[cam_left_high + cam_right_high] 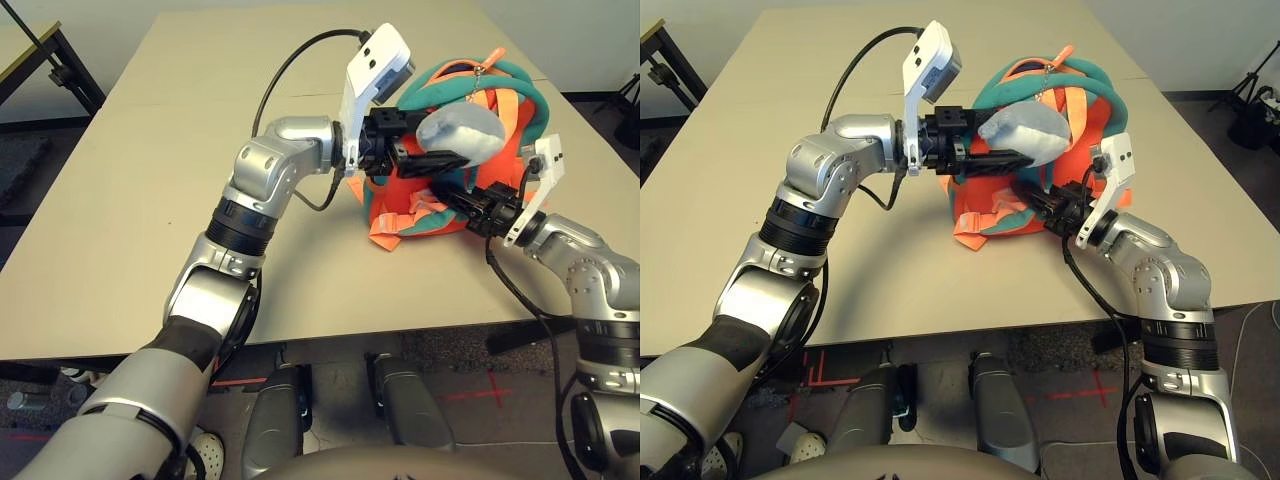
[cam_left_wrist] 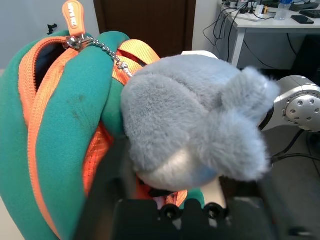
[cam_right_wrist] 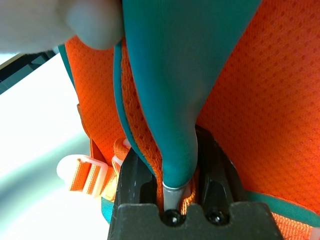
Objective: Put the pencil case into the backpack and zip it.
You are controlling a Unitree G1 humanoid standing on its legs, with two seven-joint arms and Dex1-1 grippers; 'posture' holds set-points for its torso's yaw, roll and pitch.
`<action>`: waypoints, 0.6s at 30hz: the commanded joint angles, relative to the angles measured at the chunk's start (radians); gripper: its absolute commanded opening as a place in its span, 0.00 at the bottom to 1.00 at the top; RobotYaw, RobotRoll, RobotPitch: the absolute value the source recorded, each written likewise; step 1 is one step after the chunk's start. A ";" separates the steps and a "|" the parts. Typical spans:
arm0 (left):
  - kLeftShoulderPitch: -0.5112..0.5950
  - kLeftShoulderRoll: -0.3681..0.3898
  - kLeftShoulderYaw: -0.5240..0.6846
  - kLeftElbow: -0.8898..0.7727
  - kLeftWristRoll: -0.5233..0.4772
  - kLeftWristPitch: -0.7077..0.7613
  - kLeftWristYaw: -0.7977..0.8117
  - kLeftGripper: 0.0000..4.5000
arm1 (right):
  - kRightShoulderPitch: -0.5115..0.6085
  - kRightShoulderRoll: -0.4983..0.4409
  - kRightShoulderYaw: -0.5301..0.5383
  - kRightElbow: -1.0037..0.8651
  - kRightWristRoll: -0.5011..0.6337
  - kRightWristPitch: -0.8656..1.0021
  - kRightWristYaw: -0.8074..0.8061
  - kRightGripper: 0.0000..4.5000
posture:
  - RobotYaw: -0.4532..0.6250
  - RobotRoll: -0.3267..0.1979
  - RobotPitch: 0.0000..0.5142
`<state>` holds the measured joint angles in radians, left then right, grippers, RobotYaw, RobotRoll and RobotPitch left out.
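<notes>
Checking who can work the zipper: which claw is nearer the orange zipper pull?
Left. The left claw sits high on the backpack beside the plush charm, below the zipper pull; the right claw grips teal trim lower down.

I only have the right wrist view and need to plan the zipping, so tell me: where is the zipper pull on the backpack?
Observer: The orange zipper pull sits at the very top of the backpack, on its teal rim.
Operator: Is the zip closed there?
Observer: Not fully. Beside the pull a gap shows the dark inside.
Operator: Where is the left tool?
Observer: The left tool is up against the grey plush charm, which hangs from the pull by a chain.
</notes>
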<state>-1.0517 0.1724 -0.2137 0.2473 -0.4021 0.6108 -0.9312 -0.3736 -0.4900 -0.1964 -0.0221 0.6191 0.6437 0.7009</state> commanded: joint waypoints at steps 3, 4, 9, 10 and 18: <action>0.017 0.003 0.017 -0.028 0.000 0.006 0.005 0.15 | 0.009 0.004 0.033 0.047 -0.024 0.011 0.008 0.18 | 0.27 0.62 0.22; 0.018 0.006 0.023 -0.036 -0.004 0.011 0.006 0.12 | 0.007 0.004 0.034 0.050 -0.025 0.009 0.009 0.18 | 0.27 0.62 0.22; 0.012 0.022 0.083 -0.091 -0.047 0.042 0.012 0.06 | -0.001 0.006 0.039 0.063 -0.030 0.002 0.013 0.18 | 0.28 0.62 0.21; 0.006 0.031 0.101 -0.105 -0.060 0.055 0.016 0.06 | -0.003 0.006 0.040 0.065 -0.030 0.001 0.014 0.18 | 0.28 0.62 0.21; -0.031 0.205 0.240 -0.179 -0.143 0.181 0.024 0.06 | -0.010 0.011 0.052 0.086 -0.037 -0.013 0.017 0.18 | 0.29 0.62 0.21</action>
<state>-1.0610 0.3528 -0.0096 0.0951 -0.5178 0.7695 -0.9059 -0.3916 -0.4886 -0.1688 0.0254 0.6097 0.6113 0.7274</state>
